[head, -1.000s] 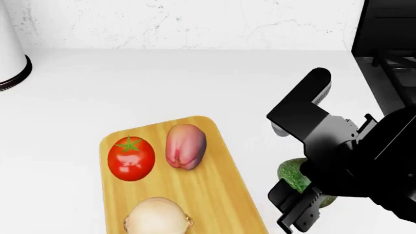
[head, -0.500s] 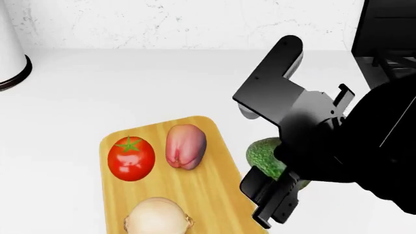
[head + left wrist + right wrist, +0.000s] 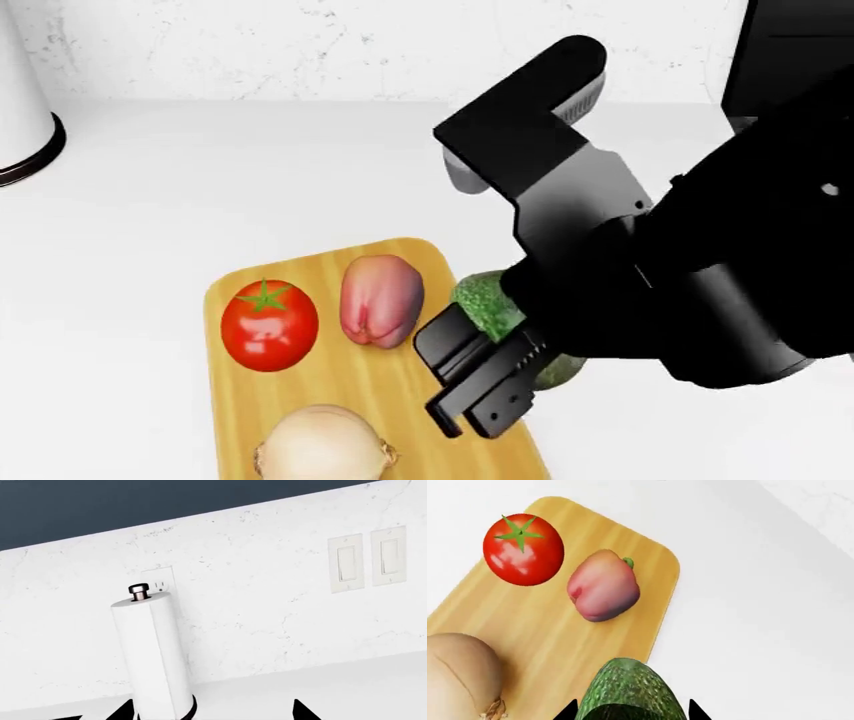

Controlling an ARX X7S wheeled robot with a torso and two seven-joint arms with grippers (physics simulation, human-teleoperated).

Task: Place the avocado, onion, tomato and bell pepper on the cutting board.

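Over the right long edge of the cutting board (image 3: 400, 400), the right gripper (image 3: 514, 345) held the avocado (image 3: 483, 300) clamped between its jaws, the dark bumpy fruit hanging clear of the wood at the board's margin, partly above the white worktop (image 3: 200, 180). To finish well, the arm probably needed to carry the fruit further inward, toward the bare wood between the bell pepper (image 3: 380, 300) and the onion (image 3: 324, 445), then lower until the skin met the board before letting go; an egg-shaped fruit dropped from a height near the rim might well roll off. The tomato (image 3: 268, 325) sat near the board's far left corner, the bell pepper just beside it toward the far right corner, and the onion lay at the near end, so three of the four items appeared already placed. The right wrist view showed free wood just ahead of the avocado, with the pepper and onion flanking it closely enough that a careless descent could nudge either. The left gripper (image 3: 207, 715) showed only as dark tips in its own camera, too little to tell its opening. That camera faced a paper towel roll (image 3: 157, 650), a wall outlet (image 3: 158, 579) and two light switches (image 3: 367, 557) on the backsplash, all well away from the work.
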